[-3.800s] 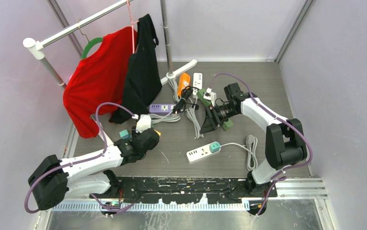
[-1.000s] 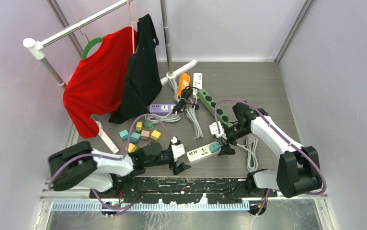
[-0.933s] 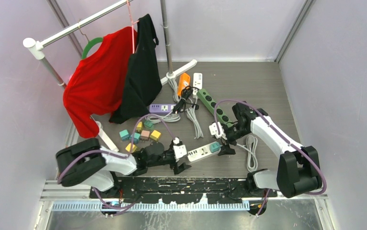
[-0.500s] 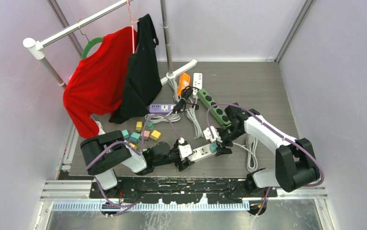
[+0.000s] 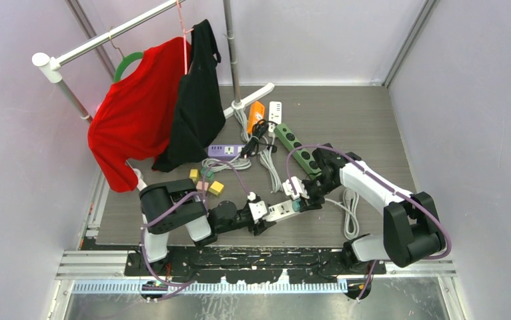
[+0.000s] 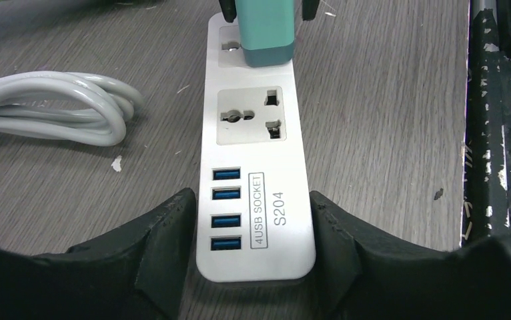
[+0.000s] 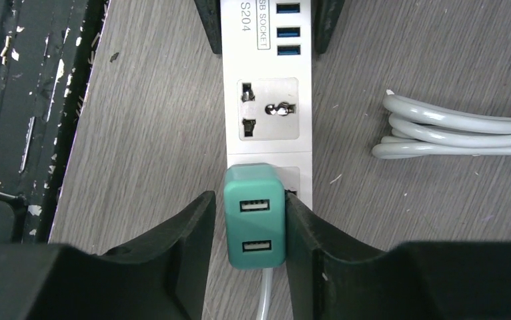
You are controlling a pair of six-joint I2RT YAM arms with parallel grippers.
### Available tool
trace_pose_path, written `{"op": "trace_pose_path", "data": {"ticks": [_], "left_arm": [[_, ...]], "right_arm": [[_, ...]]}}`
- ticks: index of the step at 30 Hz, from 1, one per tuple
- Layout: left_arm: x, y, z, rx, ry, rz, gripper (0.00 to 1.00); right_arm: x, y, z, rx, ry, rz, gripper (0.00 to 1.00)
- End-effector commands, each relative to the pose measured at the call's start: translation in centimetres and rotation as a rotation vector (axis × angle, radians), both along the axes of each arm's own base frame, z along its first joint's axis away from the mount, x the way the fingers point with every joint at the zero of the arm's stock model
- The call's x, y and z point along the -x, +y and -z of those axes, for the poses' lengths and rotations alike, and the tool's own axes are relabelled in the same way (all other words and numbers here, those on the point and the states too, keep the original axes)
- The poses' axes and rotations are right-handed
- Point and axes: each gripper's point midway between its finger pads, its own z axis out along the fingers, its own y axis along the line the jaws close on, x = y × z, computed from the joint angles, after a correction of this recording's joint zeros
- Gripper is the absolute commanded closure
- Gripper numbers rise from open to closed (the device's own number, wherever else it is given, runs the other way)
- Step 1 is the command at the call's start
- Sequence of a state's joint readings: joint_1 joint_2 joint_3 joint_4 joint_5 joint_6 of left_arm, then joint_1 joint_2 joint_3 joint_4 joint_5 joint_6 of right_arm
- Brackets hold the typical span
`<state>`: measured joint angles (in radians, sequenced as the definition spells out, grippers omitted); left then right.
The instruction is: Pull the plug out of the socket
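Observation:
A white socket strip (image 5: 281,211) lies on the wooden floor near the front, with a teal plug (image 5: 297,205) seated in its end outlet. In the left wrist view the strip (image 6: 249,113) runs away from me. My left gripper (image 6: 256,240) is shut on its USB end, a finger (image 6: 166,240) pressed to each side. The teal plug (image 6: 266,33) stands at the far end. In the right wrist view my right gripper (image 7: 249,227) straddles the plug (image 7: 254,217). The right finger (image 7: 306,233) touches it. A thin gap shows at the left finger.
A coiled grey cable (image 5: 349,210) lies right of the strip. Behind are a green power strip (image 5: 297,148), a purple one (image 5: 226,151), tangled cords, coloured cubes (image 5: 206,183) and a rack with a red shirt (image 5: 136,113). The black base rail (image 5: 239,257) runs along the front.
Both arms moved in on the white strip, the left one swinging right to its USB end and the right one dropping over the plug. The right jaws narrowed, the left ones widened.

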<state>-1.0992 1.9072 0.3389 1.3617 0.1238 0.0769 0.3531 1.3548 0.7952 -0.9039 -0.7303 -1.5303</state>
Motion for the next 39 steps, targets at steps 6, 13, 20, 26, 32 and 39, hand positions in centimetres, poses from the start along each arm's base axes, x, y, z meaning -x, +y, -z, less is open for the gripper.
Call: {"op": "trace_pose_path", "data": {"ticks": [6, 13, 20, 26, 32, 39], "left_arm": [[-0.3, 0.3, 1.1, -0.012, -0.021, -0.017, 0.71], [-0.2, 0.1, 1.5, -0.018, -0.013, -0.007, 1.00], [-0.2, 0.1, 1.8, -0.023, -0.009, -0.009, 1.00], [-0.3, 0.3, 1.8, -0.023, -0.007, -0.019, 1.00], [-0.4, 0.2, 1.8, -0.022, -0.001, -0.024, 1.00], [-0.5, 0.1, 2.0, -0.022, 0.005, -0.022, 1.00]], "right_arm": [[0.0, 0.4, -0.1, -0.007, -0.024, -0.035, 0.72], [0.2, 1.5, -0.8, -0.046, 0.000, -0.022, 0.98], [-2.1, 0.3, -0.7, 0.021, -0.037, 0.085, 0.99], [-2.2, -2.1, -0.3, 0.065, -0.040, 0.103, 0.99], [0.5, -1.0, -0.2, 0.002, 0.000, -0.052, 0.99], [0.1, 2.5, -0.5, -0.018, 0.019, -0.029, 0.99]]}}
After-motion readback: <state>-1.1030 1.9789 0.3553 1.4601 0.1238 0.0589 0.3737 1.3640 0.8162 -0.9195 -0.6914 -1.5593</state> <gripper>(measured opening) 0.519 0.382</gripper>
